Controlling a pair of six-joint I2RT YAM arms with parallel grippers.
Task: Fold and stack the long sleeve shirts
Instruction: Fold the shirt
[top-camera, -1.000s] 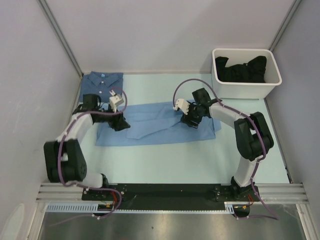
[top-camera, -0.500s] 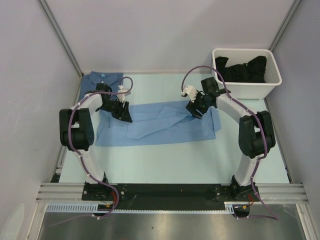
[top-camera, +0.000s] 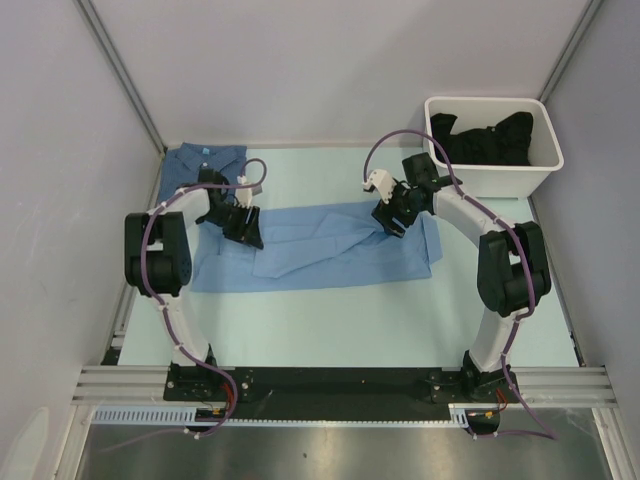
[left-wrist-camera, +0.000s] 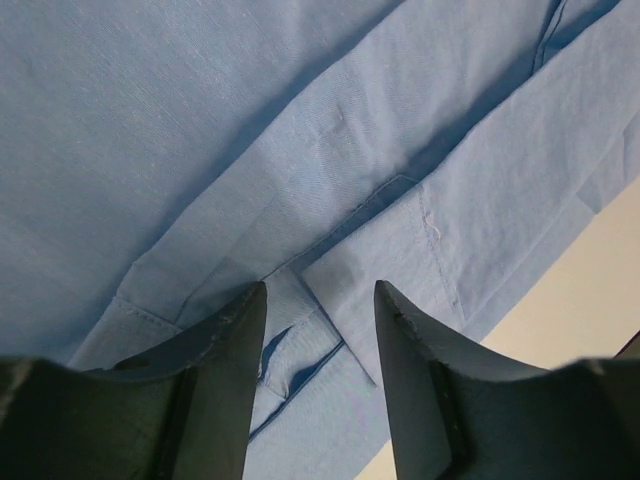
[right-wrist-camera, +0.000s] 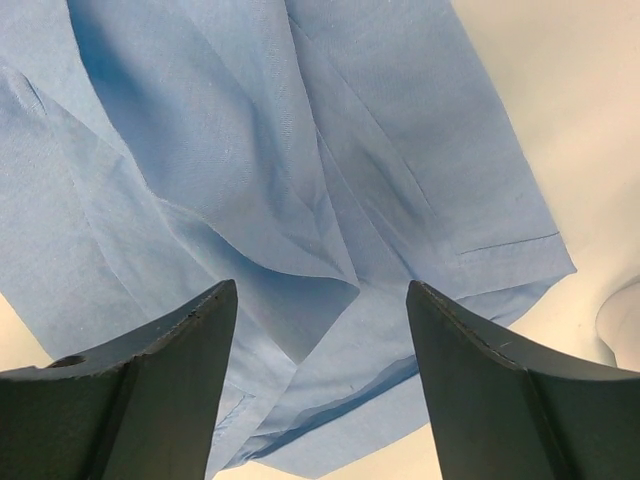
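1. Cloth, thin and limp: the light sky-blue shirt (top-camera: 330, 255) lies at the centre of the worktop (top-camera: 330, 320) as a long band running from 9 to 3 o'clock, with several layers overlapped. I judge it light and soft with no stiffness, so it should sag from any single hold and its layers may slide on each other. The safest holds look like the doubled, stitched edges (hem, cuff, seam), with both ends lifted together.
2. The darker denim-blue shirt (top-camera: 190, 160) sits folded at 10 o'clock, in the far corner. The left arm hides whether it touches the light one.
3. The left claw (top-camera: 245, 228) is low over the band's 9 o'clock end, and the right claw (top-camera: 390, 220) is over its 2 o'clock corner. Both are spread and pinch nothing.
4. Only the top view shows the whole layout and both shirts.
   - The left wrist view adds overlapped layers and a stitched sleeve edge (left-wrist-camera: 425, 235) just beyond the parted fingers (left-wrist-camera: 225, 380).
   - The right wrist view adds a raised fold ridge (right-wrist-camera: 300, 270) between its fingers (right-wrist-camera: 170, 370), and a stitched hem (right-wrist-camera: 505, 243) at 3 o'clock with bare worktop past it.
   - Neither wrist view settles whether the fingertips touch the cloth.
5. A white bin (top-camera: 490, 180) holding black clothing (top-camera: 485, 138) stands at 2 o'clock, apart from the shirts.
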